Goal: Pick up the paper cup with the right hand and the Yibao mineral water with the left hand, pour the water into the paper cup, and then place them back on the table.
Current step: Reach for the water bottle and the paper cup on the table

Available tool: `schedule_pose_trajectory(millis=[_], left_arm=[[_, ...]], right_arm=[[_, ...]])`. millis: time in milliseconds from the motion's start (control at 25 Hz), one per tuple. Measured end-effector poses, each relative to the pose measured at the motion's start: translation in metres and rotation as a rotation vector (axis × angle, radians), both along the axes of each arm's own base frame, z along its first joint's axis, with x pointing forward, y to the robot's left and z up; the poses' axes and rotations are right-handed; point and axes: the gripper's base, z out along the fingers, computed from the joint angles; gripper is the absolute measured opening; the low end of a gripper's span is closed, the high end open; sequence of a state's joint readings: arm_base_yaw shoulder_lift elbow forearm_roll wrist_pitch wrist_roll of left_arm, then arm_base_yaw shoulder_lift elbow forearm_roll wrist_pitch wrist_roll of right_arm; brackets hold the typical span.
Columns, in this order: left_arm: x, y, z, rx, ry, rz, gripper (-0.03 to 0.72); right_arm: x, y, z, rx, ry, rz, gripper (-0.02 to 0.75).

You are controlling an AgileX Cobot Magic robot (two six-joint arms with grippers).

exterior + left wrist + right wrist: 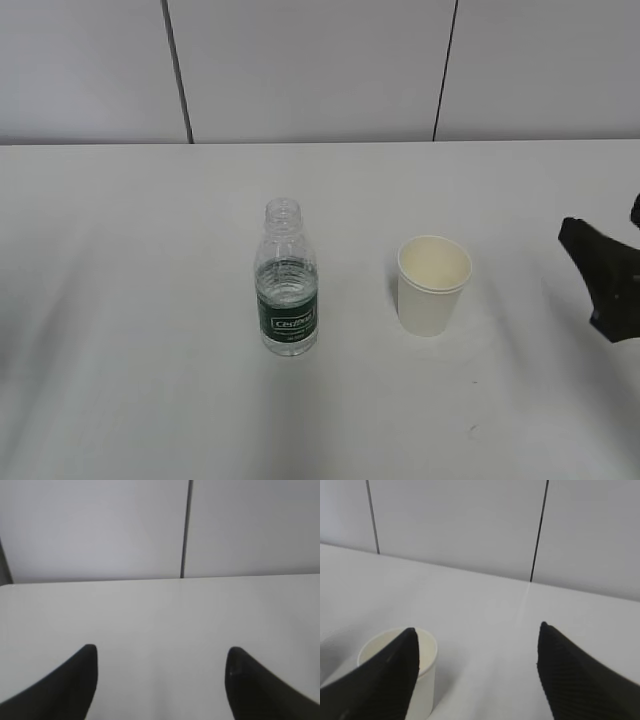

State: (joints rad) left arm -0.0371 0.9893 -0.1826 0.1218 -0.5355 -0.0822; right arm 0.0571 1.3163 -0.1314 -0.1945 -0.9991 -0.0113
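The Yibao mineral water, a small clear uncapped bottle with a dark green label, stands upright on the white table near the middle. The white paper cup stands upright to its right, empty. My right gripper enters at the right edge, well right of the cup. In the right wrist view it is open and empty; the cup sits partly behind the left finger. My left gripper is open over bare table; it is out of the exterior view.
Grey wall panels with dark seams stand behind the table's far edge. Nothing else lies on the tabletop apart from the bottle and the cup.
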Motion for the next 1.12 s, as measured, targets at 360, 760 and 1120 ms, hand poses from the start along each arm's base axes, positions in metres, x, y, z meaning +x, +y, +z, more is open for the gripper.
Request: schedule_pose_trajectory(millis=[360,760,1120], left_arm=[[0.024,-0.022,-0.039,0.064,0.082,-0.257,0.480],[0.038,-0.043,-0.096,-0.047,0.181,-0.483,0.480],[0.036,-0.047,-0.119,-0.061,0.281,-0.543,0.480]], right_arm=[[0.012,0.010,-0.050,-0.114,0.165,0.127,0.576],[0.013,0.013,-0.096,-0.154,0.350,0.188,0.577],[0.029,0.021,-0.103,-0.161,0.333,0.276,0.593]])
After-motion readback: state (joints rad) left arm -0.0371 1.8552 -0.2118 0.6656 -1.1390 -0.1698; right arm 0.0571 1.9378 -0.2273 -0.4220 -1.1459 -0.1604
